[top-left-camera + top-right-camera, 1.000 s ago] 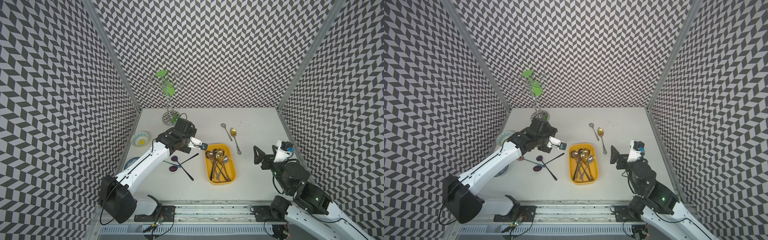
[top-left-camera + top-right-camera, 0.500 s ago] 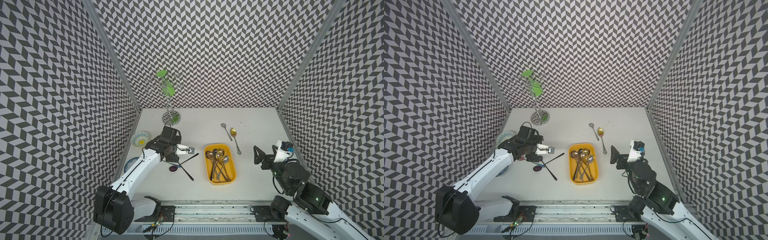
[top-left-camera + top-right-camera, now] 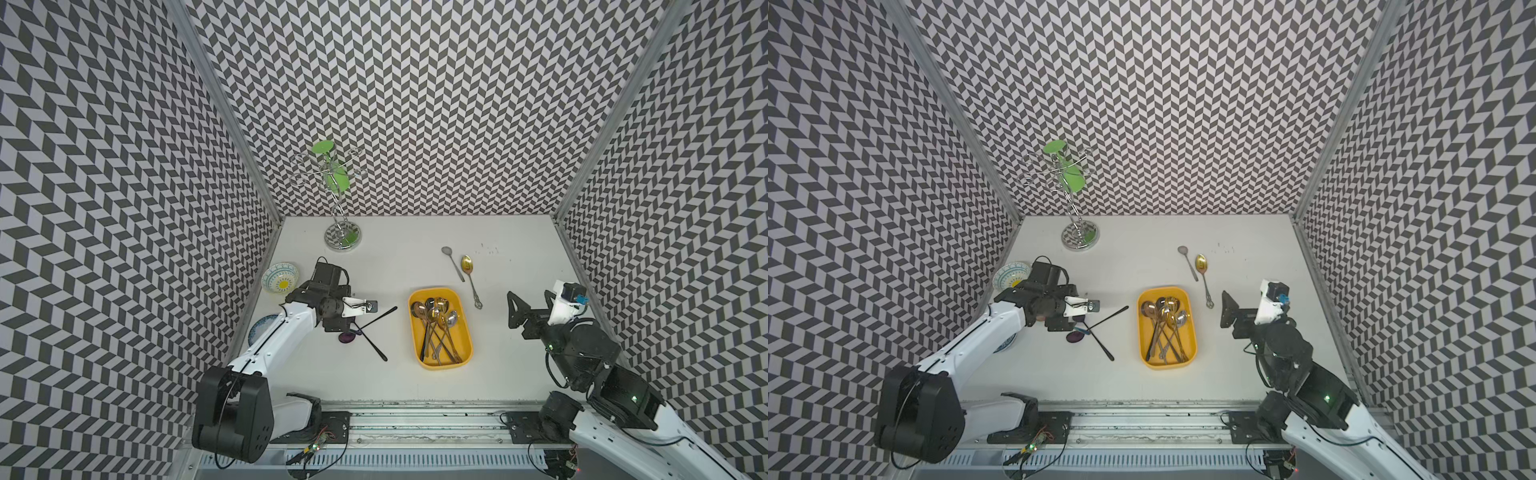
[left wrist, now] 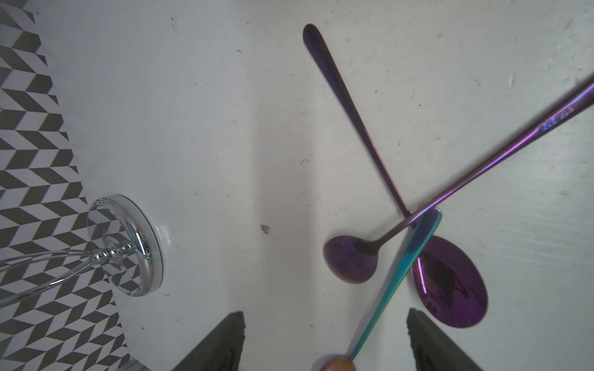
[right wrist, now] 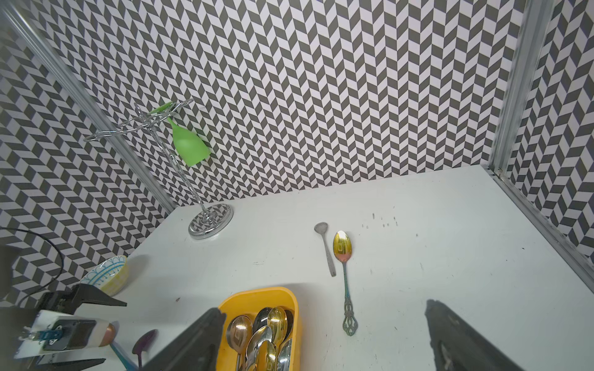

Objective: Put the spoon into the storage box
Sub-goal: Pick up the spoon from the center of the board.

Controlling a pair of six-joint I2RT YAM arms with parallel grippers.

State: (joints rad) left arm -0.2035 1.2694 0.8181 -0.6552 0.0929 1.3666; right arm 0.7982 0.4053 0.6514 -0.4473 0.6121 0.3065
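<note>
My left gripper point(image 4: 324, 316) is hovering, jaws spread astride the teal spoon point(image 4: 406, 260). It is lying across the big purple spoon point(image 4: 450, 289), apart from the storage box point(image 3: 441, 366). I am centring on its handle alone and planning a gentle close.

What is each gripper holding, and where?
Nothing. The left gripper stands open over the handle of the teal spoon; the right gripper is open, empty.

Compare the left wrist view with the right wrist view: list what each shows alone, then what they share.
Left wrist only: the two purple spoons with handles crossing, the teal-handled spoon ending at that crossing. Right wrist only: the yellow storage box, the gold-bowled spoon, the small silver spoon, the green glass, the patterned bowl. Both: the chrome stand's base, one purple spoon's bowl.
</note>
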